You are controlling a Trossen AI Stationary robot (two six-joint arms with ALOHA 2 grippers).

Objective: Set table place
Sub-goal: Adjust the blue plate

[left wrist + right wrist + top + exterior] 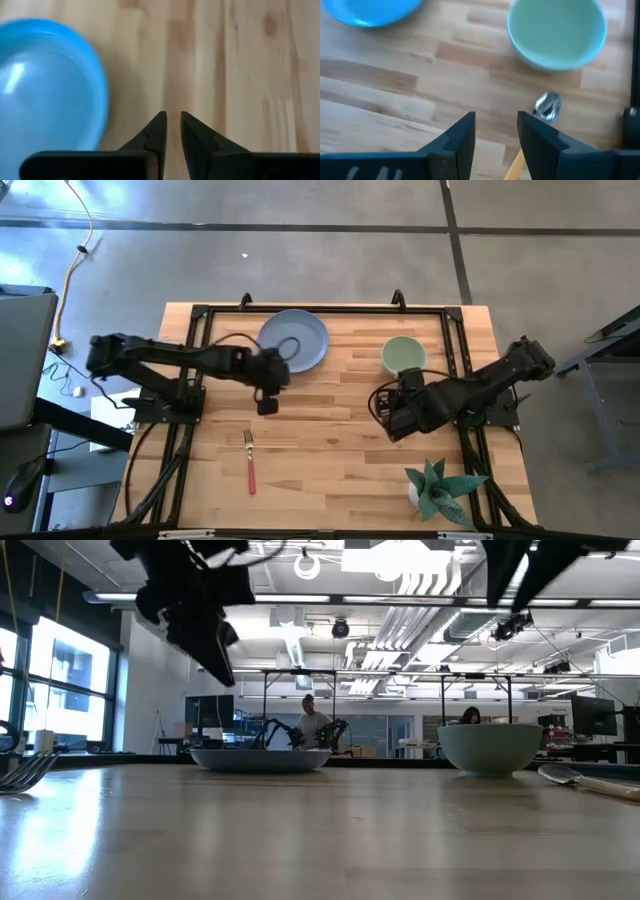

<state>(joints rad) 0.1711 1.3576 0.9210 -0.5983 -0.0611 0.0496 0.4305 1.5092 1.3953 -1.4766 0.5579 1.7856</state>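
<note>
The round blue-grey plate (293, 340) lies at the table's far middle, and the pale green bowl (403, 355) stands to its right. The red-handled fork (250, 462) lies near the front left. The spoon (547, 106) lies in front of the bowl; its orange handle (512, 169) shows between my right fingers. My left gripper (172, 120) hangs shut above bare wood just in front of the plate (45, 90). My right gripper (496, 120) hovers open over the spoon's handle, in front of the bowl (555, 32). In the low view both grippers are well above the tabletop.
A spiky teal-green potted plant (437, 488) stands at the near right corner. The black rail frame (320, 308) runs round the table (330, 440). Bare wood lies in the middle between the fork and my right arm. People sit in the room beyond the table.
</note>
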